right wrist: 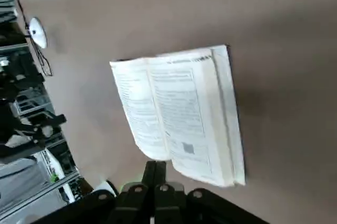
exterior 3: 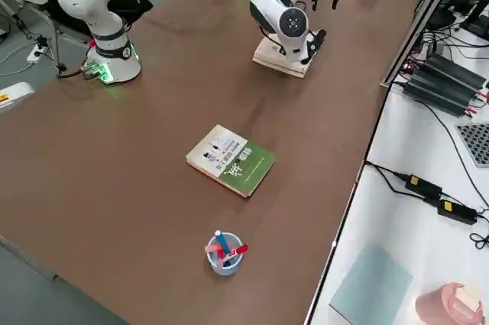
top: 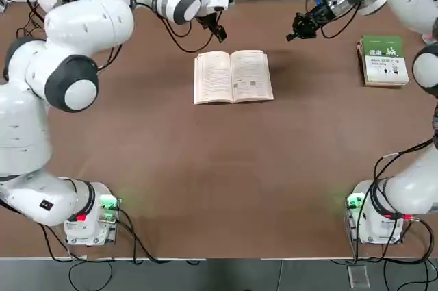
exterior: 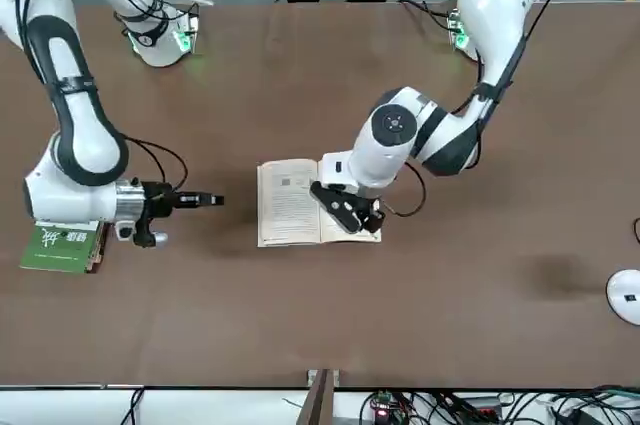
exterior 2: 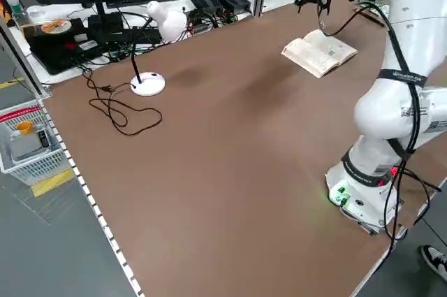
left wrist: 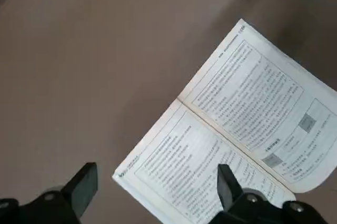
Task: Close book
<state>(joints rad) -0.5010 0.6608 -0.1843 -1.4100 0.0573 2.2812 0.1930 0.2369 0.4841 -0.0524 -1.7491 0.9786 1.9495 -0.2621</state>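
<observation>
Cream pages of the open paperback (top: pixel 233 77) lie face-up on the tabletop (top: pixel 226 168), between the left gripper (top: pixel 218 29), open and empty, and the right gripper (top: pixel 295 33), shut and empty; best slide under one cover's outer edge, then fold gently.

Book (top: pixel 233 77), one, paperback: thick, with cream pages closely printed in dark type. State: open, face up, both pages showing, neither side folded over. Pose: flat on its back, the spine fold running nearly up and down in the top view, where it lies above the centre of the frame. In the front view, at mid-frame, its right-hand part is partly hidden. In the left side view, upper right of the frame, set at a slant. In the right side view, upper part, right of centre. Small grey picture blocks on one page (two, in the left wrist view).
</observation>
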